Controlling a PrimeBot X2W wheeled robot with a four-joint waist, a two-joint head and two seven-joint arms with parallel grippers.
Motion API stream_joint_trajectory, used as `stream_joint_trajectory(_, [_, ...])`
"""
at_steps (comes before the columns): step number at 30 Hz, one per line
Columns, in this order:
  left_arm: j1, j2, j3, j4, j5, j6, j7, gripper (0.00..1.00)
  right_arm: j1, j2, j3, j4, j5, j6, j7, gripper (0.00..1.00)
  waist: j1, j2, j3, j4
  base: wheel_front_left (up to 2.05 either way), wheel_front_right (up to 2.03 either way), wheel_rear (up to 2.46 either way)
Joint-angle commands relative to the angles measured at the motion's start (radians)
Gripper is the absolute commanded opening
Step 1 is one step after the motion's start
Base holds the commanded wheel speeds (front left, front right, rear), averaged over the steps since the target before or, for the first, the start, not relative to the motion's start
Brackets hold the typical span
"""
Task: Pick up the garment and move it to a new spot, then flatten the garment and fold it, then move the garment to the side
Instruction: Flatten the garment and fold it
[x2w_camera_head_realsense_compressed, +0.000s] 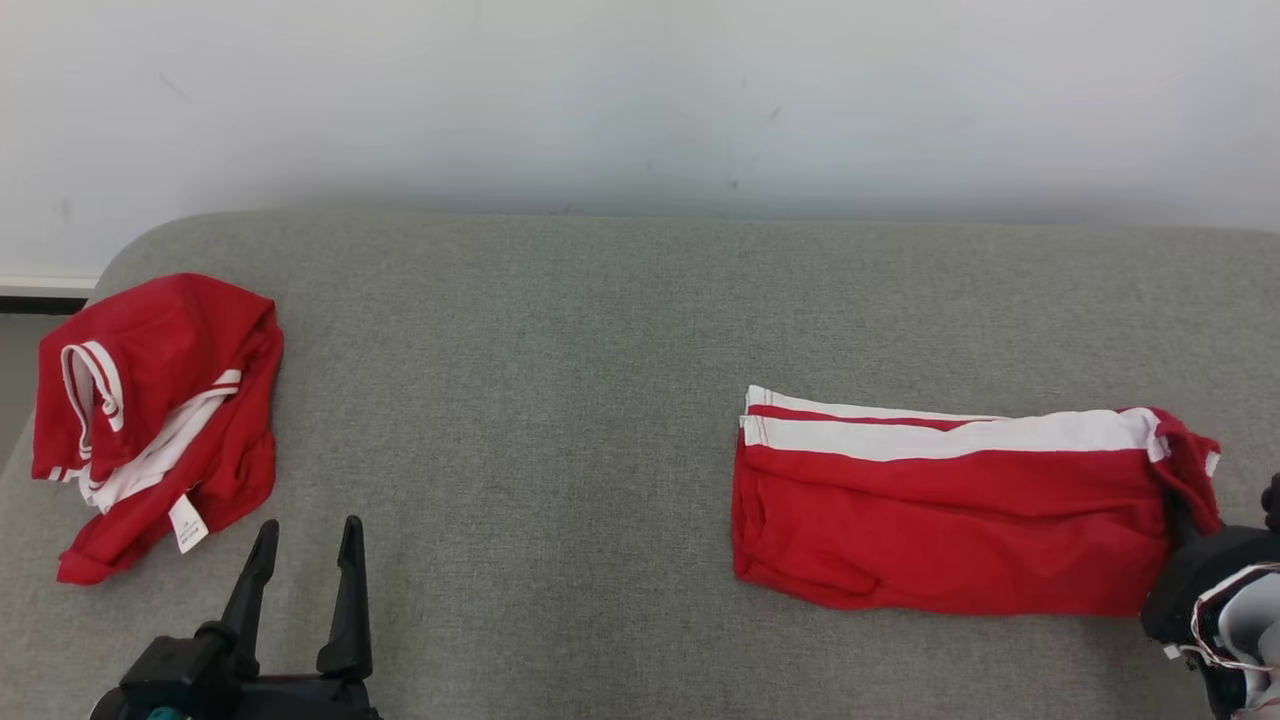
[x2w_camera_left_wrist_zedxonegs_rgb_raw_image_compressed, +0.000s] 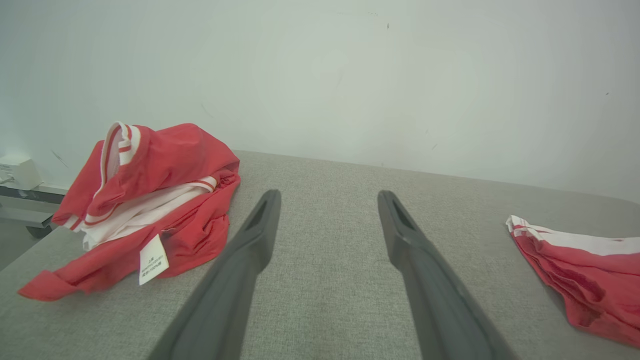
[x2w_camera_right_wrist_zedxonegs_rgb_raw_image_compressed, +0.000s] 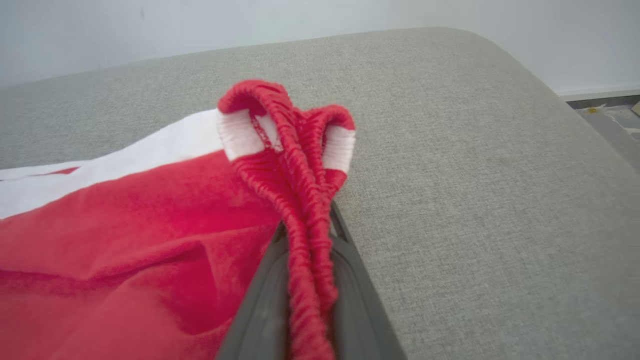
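Now | right gripper (x2w_camera_right_wrist_zedxonegs_rgb_raw_image_compressed: 307, 225) pinches shorts (x2w_camera_head_realsense_compressed: 950, 520) at waistband (x2w_camera_right_wrist_zedxonegs_rgb_raw_image_compressed: 287, 115) | left gripper (x2w_camera_head_realsense_compressed: 310, 525) open | better slide low and slowly, so fold holds

Right gripper (x2w_camera_right_wrist_zedxonegs_rgb_raw_image_compressed: 306, 225) fingertips buried under waistband (x2w_camera_right_wrist_zedxonegs_rgb_raw_image_compressed: 295, 165) of folded garment (x2w_camera_right_wrist_zedxonegs_rgb_raw_image_compressed: 125, 240). Label (x2w_camera_head_realsense_compressed: 187, 522) print on crumpled garment (x2w_camera_head_realsense_compressed: 150, 400), left edge of cushion (x2w_camera_head_realsense_compressed: 560, 400), too small to read.

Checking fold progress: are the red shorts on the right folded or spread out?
Folded: the shorts lie as a layered rectangle, stacked edges at one end; the right pincer grips their waistband.
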Motion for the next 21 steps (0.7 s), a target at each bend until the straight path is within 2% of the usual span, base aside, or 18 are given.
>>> stream_joint_trajectory(1, [0.011, -0.003, 0.006, -0.001, 0.010, -0.001, 0.000, 1.00, 0.003, 0.000, 0.013, -0.016, 0.007, -0.003, 0.007, 0.00, 0.0000, -0.0001, -0.005, -0.006, 0.00, 0.00, 0.00])
stream_joint_trajectory(13, [0.020, -0.012, 0.021, 0.004, 0.017, -0.007, 0.000, 1.00, 0.030, 0.041, 0.132, -0.286, 0.216, -0.003, 0.129, 0.00, 0.0000, -0.0001, -0.017, -0.017, 0.00, 0.00, 0.00])
stream_joint_trajectory(21, [0.011, -0.017, 0.021, 0.009, 0.019, -0.012, 0.000, 1.00, 0.037, 0.124, 0.179, -0.414, 0.316, -0.003, 0.208, 0.00, 0.0000, -0.0001, -0.008, -0.010, 0.00, 0.00, 0.00])
